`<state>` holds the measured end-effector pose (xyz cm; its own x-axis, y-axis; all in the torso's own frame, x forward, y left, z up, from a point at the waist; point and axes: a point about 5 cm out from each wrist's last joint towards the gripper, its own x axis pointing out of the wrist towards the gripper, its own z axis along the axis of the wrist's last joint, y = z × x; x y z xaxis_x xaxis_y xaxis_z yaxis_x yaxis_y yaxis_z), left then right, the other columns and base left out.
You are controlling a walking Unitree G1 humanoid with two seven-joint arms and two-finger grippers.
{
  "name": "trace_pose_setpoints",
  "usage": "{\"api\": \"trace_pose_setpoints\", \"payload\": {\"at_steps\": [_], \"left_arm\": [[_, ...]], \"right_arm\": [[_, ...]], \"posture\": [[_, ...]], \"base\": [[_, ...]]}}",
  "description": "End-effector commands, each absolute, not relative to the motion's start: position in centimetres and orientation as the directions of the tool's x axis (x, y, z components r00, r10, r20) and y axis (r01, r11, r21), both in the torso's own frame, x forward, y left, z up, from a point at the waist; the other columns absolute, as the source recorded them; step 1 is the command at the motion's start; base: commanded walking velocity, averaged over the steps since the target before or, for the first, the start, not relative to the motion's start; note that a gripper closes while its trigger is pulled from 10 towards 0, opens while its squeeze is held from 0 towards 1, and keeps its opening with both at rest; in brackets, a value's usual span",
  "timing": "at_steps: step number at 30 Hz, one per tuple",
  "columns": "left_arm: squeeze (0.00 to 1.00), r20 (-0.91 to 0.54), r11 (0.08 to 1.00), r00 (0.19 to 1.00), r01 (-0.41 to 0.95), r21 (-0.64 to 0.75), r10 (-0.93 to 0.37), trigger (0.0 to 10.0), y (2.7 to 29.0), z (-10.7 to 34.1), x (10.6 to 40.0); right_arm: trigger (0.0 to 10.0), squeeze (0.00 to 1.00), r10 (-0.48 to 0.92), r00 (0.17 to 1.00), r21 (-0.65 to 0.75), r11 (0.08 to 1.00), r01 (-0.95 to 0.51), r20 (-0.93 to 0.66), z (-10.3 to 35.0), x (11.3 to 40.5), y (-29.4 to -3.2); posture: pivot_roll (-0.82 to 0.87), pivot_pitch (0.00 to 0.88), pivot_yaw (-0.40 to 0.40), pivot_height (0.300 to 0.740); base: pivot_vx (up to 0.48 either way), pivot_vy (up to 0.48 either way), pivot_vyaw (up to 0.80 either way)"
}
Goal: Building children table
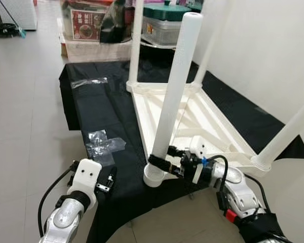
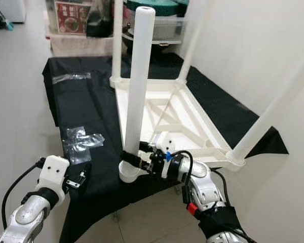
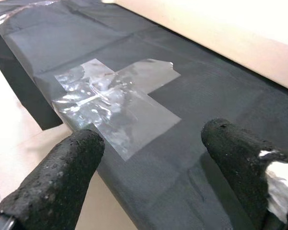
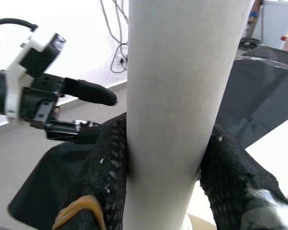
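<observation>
Left eye view: upturned white table top [image 1: 202, 119] lying on black cloth [image 1: 106, 109] on a raised table, legs pointing up; right gripper [image 1: 159, 166] clamping the near white leg [image 1: 175, 96] just above its socket at 6 o'clock of the frame. Clear tape strips [image 1: 102, 144] lying at 9 o'clock of that leg; left gripper [image 1: 107, 182] hovering near them. Left wrist view: fingers [image 3: 57, 182] standing apart over the cloth edge, tape just beyond. Right wrist view: fingers [image 4: 108, 167] pressing both sides of the leg.
</observation>
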<state>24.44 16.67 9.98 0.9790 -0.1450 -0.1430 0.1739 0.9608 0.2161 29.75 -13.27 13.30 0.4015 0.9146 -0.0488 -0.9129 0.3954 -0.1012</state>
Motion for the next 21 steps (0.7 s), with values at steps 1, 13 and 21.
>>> {"api": "trace_pose_setpoints", "payload": {"at_steps": [1,13,21], "left_arm": [[0.0,-0.152,0.956,0.976,0.189,0.226,-0.157,10.0,16.5,9.7,24.4],[0.0,-0.152,0.955,0.976,0.19,0.229,-0.157,10.0,16.5,9.7,24.4],[0.0,-0.155,0.954,0.975,0.192,0.231,-0.159,10.0,16.5,9.6,24.4]], "right_arm": [[10.0,0.0,0.947,0.247,-0.013,0.25,-0.968,-0.208,10.4,27.9,-12.4],[10.0,0.0,0.937,0.01,0.02,0.018,-1.0,-0.35,10.4,25.5,-14.1],[10.0,0.0,0.898,-0.165,0.025,-0.17,-0.985,-0.409,10.9,23.8,-14.0]], "posture": [[0.1,0.0,-0.138,0.74],[0.1,0.0,-0.142,0.74],[0.11,0.0,-0.141,0.74]], "base": [[0.0,0.0,0.0],[0.0,0.0,0.0],[0.0,0.0,0.0]]}}
